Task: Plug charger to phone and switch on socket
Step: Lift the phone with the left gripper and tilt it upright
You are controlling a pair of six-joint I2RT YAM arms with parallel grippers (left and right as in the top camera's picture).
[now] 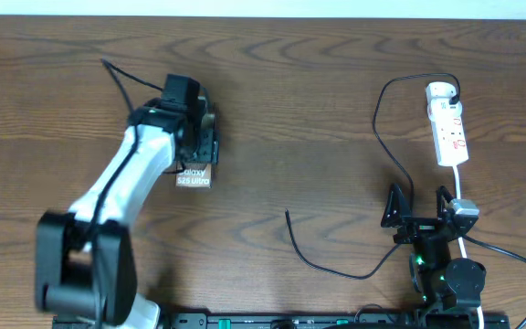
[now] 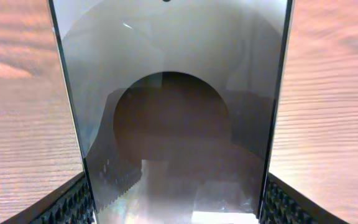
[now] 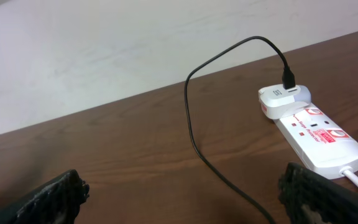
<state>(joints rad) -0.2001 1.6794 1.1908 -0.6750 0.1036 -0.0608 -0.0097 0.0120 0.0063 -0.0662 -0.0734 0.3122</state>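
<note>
The phone [image 1: 195,175] is held above the wooden table, its "Galaxy S25 Ultra" text showing. My left gripper [image 1: 194,135] is over its far end and shut on it. In the left wrist view the phone's glossy screen [image 2: 176,93] fills the frame between both finger pads [image 2: 176,208]. The charger cable [image 1: 393,151] runs from the adapter on the socket strip [image 1: 449,128], passes under my right gripper [image 1: 418,206], and ends in a free plug tip [image 1: 288,213]. My right gripper [image 3: 185,193] is open and empty above the cable [image 3: 191,124]. The strip also shows in the right wrist view [image 3: 319,134].
A white adapter [image 3: 281,99] sits in the strip's far end. The strip's white cord [image 1: 465,239] runs toward the right arm's base. A thin black wire [image 1: 121,80] trails behind the left arm. A pale wall [image 3: 135,43] stands beyond the table's far edge.
</note>
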